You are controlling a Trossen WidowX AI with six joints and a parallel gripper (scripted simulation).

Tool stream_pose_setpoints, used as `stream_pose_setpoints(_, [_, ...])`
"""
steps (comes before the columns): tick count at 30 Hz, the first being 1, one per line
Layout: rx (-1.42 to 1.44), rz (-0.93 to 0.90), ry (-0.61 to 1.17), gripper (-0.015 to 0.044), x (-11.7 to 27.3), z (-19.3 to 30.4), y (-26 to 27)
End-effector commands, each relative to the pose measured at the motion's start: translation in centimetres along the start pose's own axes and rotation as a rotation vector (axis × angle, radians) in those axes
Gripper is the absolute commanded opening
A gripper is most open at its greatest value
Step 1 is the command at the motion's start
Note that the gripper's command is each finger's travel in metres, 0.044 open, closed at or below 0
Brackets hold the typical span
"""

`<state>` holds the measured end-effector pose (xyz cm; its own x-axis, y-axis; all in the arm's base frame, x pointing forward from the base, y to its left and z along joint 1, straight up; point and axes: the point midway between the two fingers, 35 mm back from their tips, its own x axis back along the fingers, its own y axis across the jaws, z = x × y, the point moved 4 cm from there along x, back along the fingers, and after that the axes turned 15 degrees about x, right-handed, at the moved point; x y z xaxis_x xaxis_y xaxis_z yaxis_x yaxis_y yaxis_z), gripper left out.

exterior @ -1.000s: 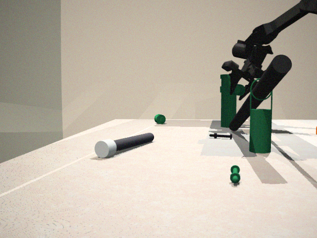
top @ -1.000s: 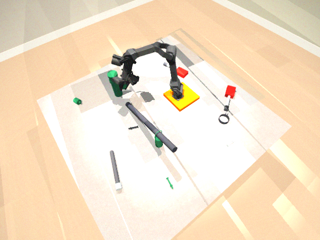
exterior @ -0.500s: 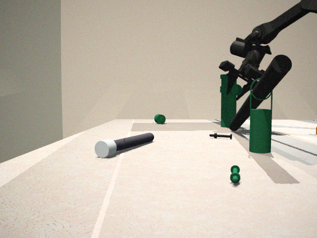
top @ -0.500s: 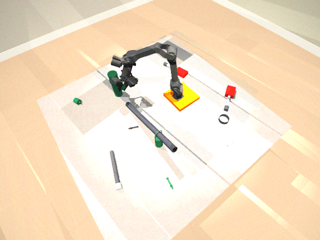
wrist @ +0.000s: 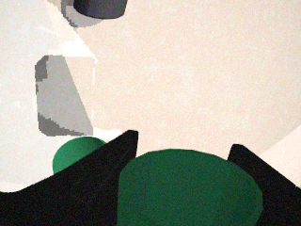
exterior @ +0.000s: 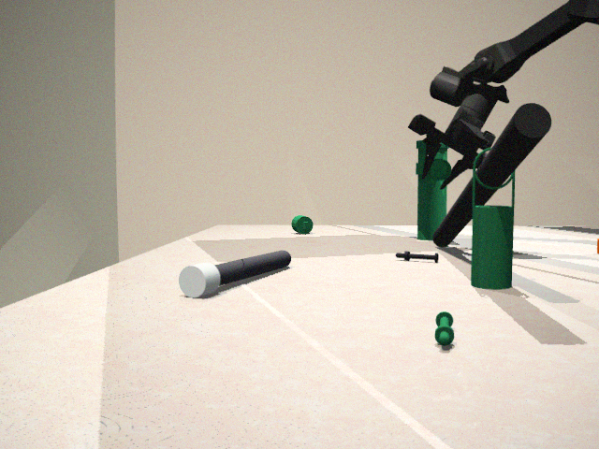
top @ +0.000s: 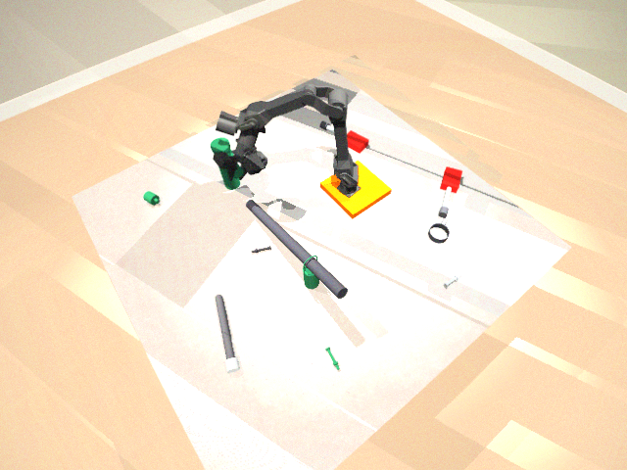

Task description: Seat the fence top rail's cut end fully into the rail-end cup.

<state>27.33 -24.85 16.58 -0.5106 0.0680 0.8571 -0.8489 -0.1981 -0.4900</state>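
The big green post [top: 231,182] [exterior: 430,212] [wrist: 188,193] stands upright. Its rail-end cup [exterior: 440,168] [wrist: 72,154] sticks out from the band near the post cap. My gripper [top: 230,170] [exterior: 433,182] [wrist: 184,147] is shut on the post's upper part; its fingers partly hide the cup and band. The dark rail [top: 283,240] [exterior: 507,150] [wrist: 101,7] slopes through the ring of the green loop cap [top: 311,278] [exterior: 492,251]. Its low end is down near the post's foot, outside the cup and apart from my fingers; its other end points up.
A dark tube with a white end [top: 225,326] [exterior: 254,267] lies at the near left. A black bolt [top: 262,249] [exterior: 418,256] and a green bolt [top: 332,357] [exterior: 444,329] lie nearby. A small green cap [top: 151,198] [exterior: 302,224] lies beyond the post. Red blocks stand at the right.
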Motion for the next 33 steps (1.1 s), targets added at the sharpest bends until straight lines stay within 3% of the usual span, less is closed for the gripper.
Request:
stream_pose_setpoints(1, [-0.039, -0.006, 0.023, 0.0000, -0.23, 0.01, -0.29])
stream_pose_setpoints(31, [-0.021, 0.002, 0.012, 0.0000, -0.13, 0.01, -0.21])
stream_pose_setpoints(33, [-0.021, 0.002, 0.012, 0.0053, -0.13, 0.01, -0.21])
